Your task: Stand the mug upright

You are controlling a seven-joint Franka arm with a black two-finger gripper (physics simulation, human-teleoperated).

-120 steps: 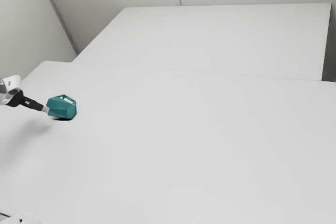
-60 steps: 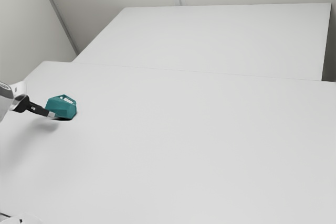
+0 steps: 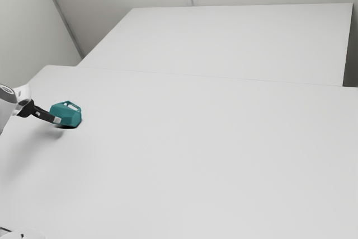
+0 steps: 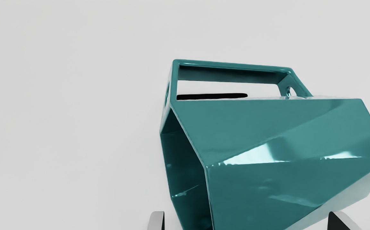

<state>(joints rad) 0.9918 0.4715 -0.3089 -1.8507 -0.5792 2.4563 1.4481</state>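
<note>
A teal faceted mug lies on its side on the white table, near the exterior view's left edge, its handle pointing up and away from the arm. My gripper is right at the mug's near side, low over the table. Seen from the wrist, the mug has its open mouth beside one finger and its body stretching toward the other. The gripper is open, its fingertips wide apart with part of the mug in the space between them. Whether either finger touches it I cannot tell.
The white table extends far toward the exterior view's right. Behind it stands another white surface, with pale walls around. A white rounded object shows at the exterior view's bottom left corner.
Over the last second my gripper has moved slightly toward the exterior view's right and down, along the mug's near side. The mug looks nearly unmoved, still on its side.
</note>
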